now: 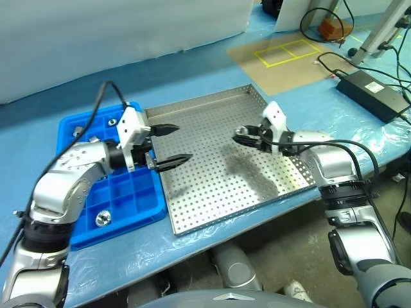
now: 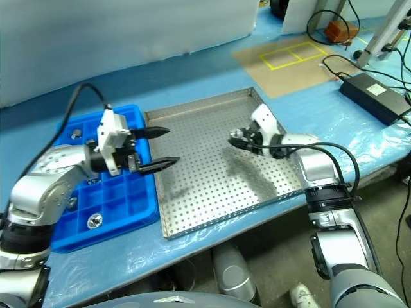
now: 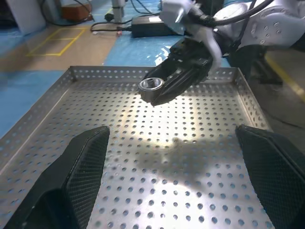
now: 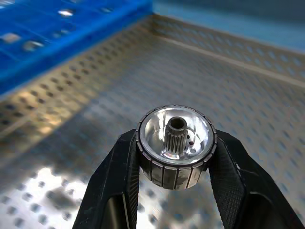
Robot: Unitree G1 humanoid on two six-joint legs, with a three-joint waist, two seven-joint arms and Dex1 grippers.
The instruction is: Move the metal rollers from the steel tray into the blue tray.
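Observation:
My right gripper (image 1: pixel 240 135) is shut on a metal roller (image 4: pixel 175 146), a shiny ribbed cylinder with a toothed central hub, held up above the steel tray (image 1: pixel 212 115). The same roller (image 3: pixel 151 86) shows in the left wrist view, clamped between the black fingers over the perforated floor. My left gripper (image 1: pixel 172 145) stands open with nothing between its fingers, at the steel tray's left edge beside the blue tray (image 1: pixel 70 128). Other rollers (image 1: pixel 103 219) lie in compartments of the blue tray.
A black power brick (image 1: pixel 372 93) with cables lies on the blue table cover at the far right. Yellow tape marks a brown board (image 1: pixel 286 51) behind the steel tray. A white wall panel (image 1: pixel 122 32) stands at the back.

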